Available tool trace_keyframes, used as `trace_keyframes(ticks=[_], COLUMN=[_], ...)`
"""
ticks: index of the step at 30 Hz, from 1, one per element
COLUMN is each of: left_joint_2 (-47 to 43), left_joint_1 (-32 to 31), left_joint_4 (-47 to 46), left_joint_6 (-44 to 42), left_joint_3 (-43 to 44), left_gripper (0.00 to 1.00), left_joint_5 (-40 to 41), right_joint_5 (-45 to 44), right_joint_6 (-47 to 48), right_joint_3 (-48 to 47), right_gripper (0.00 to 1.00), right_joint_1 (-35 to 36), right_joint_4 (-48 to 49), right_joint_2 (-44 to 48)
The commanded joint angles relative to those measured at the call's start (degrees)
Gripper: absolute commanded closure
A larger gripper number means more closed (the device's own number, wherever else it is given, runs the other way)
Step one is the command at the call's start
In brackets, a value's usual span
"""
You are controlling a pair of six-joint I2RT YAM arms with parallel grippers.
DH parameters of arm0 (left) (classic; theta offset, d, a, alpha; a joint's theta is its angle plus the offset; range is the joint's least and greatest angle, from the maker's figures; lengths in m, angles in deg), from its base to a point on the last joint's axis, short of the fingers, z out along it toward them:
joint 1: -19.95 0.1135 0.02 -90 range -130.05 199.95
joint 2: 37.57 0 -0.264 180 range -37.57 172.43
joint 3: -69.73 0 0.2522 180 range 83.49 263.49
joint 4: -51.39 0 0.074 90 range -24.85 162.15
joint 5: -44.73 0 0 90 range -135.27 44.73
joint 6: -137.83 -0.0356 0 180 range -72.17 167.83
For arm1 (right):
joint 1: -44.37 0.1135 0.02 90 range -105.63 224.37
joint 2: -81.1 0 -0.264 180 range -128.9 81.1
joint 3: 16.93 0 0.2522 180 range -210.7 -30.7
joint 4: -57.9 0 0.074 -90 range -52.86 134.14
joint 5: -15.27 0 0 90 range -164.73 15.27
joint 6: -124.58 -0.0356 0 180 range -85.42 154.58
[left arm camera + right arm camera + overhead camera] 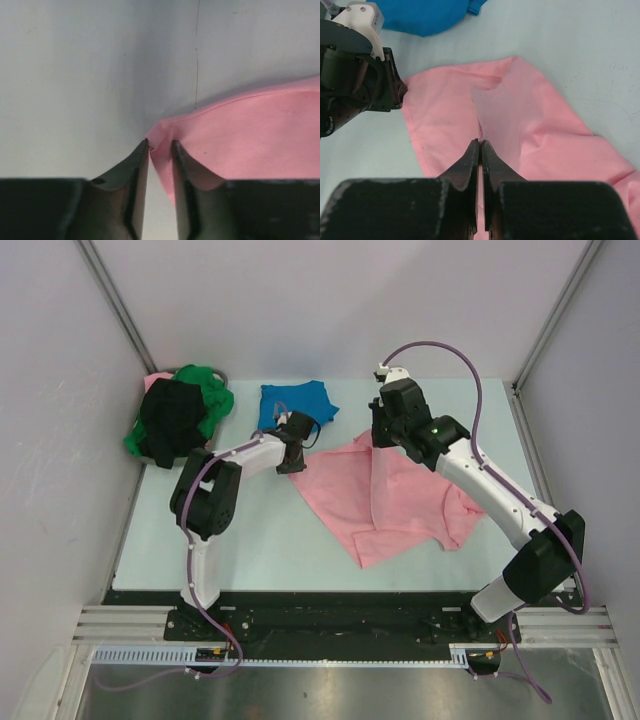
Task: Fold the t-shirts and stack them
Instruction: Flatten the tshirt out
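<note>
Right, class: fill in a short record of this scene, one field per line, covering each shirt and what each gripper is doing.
in work: light pink cloth t-shirt, spread and rumpled, mid-table
left gripper: closing on the pink shirt's left corner
right gripper: pinching a raised fold near the shirt's far edge
set aside: bright blue cloth t-shirt, a compact bundle at the far edge, apart from the pink one
waiting: green cloth t-shirt and black cloth t-shirt, heaped in the far left corner, black on top
</note>
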Motion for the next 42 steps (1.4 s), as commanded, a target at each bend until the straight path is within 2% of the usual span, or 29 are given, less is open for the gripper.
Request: trace_keyframes(ticks=[1,3,8,14,19,25,26,27,29,32,37,42], left_joint_2=[2.1,2.7,2.2,-10.7,-27.5,-49.2,-54.9,-57.7,-64.5,-71.1,-78.7,-82.9], left_joint_1=[-0.3,-0.3,-0.2,0.0,0.0,0.0,0.0,0.0,0.1,0.0,0.0,0.0], left_joint_4=[-0.9,-0.7,-1.4,-4.0,-4.3,-9.2,-10.4,-11.5,-13.0,-12.0,-14.5,-13.1], left_joint_6=[-1.6,-1.9,-2.4,-3.1,-5.9,-9.4,-10.8,-11.4,-13.0,-14.0,-13.1,-11.4], left_joint_3=[2.0,2.9,3.3,-2.0,-4.7,-9.3,-10.1,-11.2,-11.4,-8.7,-4.9,0.6], left_gripper=[0.87,1.00,1.00,1.00,1.00,1.00,1.00,1.00,1.00,1.00,1.00,1.00], left_joint_5=[0.1,-0.1,0.5,-0.2,-3.6,-14.2,-16.1,-19.9,-22.5,-28.5,-40.7,-43.9], right_joint_5=[0.8,0.6,-1.1,-2.3,-1.9,7.5,11.1,13.0,17.6,24.0,33.0,34.5], right_joint_6=[-0.6,-0.3,-0.5,-0.7,0.3,1.5,2.1,2.9,3.5,3.8,1.1,-1.4], right_joint_3=[-0.1,0.0,-0.1,-1.4,-6.0,-10.9,-12.4,-13.2,-14.6,-17.5,-24.6,-31.0], right_gripper=[1.00,1.00,1.00,1.00,1.00,1.00,1.00,1.00,1.00,1.00,1.00,1.00], right_joint_1=[-0.2,-0.2,-1.3,-3.7,-3.7,-3.7,-3.6,-3.7,-3.7,-3.7,-3.7,-3.7], right_joint_4=[1.8,1.3,-0.1,-0.3,-2.3,-7.4,-8.8,-9.5,-9.3,-7.7,-7.1,-8.6], right_joint_2=[3.2,3.4,5.5,11.7,18.9,27.2,28.1,29.3,33.3,38.4,41.6,40.5])
